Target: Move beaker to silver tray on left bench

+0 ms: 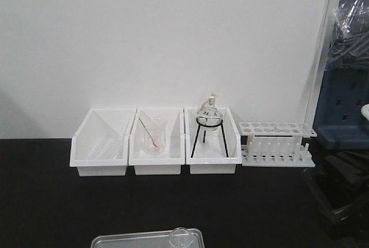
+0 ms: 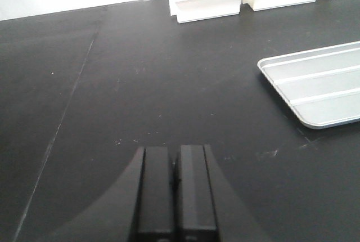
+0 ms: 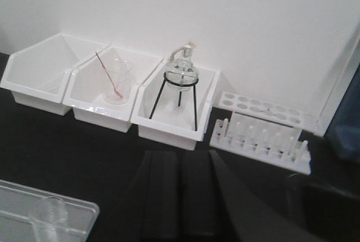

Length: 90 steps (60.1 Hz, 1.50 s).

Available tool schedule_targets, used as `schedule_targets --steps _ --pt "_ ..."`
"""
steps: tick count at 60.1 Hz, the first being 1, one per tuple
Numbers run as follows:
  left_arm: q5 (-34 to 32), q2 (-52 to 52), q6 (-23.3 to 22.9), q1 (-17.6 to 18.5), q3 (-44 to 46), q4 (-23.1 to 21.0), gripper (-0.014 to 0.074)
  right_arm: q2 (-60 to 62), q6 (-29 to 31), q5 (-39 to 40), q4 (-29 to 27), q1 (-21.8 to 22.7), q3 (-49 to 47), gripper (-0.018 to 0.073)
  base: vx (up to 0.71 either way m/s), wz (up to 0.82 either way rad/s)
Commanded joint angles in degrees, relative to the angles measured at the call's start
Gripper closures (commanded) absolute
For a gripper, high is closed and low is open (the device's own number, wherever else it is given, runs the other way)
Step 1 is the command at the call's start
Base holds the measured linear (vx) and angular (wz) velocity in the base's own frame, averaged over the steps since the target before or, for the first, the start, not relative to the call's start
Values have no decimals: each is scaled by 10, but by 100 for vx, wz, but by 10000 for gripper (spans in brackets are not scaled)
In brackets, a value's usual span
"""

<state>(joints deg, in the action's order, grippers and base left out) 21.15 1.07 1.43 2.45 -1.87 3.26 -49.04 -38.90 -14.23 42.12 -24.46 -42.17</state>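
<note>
The small clear beaker (image 1: 181, 237) stands upright in the silver tray (image 1: 124, 241) at the near edge of the black bench top (image 1: 57, 202). In the right wrist view the beaker (image 3: 49, 215) stands in the tray (image 3: 79, 219) at the lower left. The tray also shows in the left wrist view (image 2: 320, 87); the beaker is out of that view. My left gripper (image 2: 173, 163) is shut and empty above bare bench, left of the tray. My right gripper (image 3: 180, 163) is shut and empty, right of the tray and apart from the beaker.
Three white bins (image 1: 155, 141) line the wall. The middle one holds a larger beaker with a rod (image 1: 153, 135), the right one a round flask on a black wire stand (image 1: 209, 127). A white test-tube rack (image 1: 277, 144) stands to their right. Dark equipment (image 1: 340, 196) sits at far right.
</note>
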Motion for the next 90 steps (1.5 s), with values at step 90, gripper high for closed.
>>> schedule_targets --steps 90 --pt "-43 4 -1 4 -11 -2 595 504 266 127 -352 212 443 571 0 0"
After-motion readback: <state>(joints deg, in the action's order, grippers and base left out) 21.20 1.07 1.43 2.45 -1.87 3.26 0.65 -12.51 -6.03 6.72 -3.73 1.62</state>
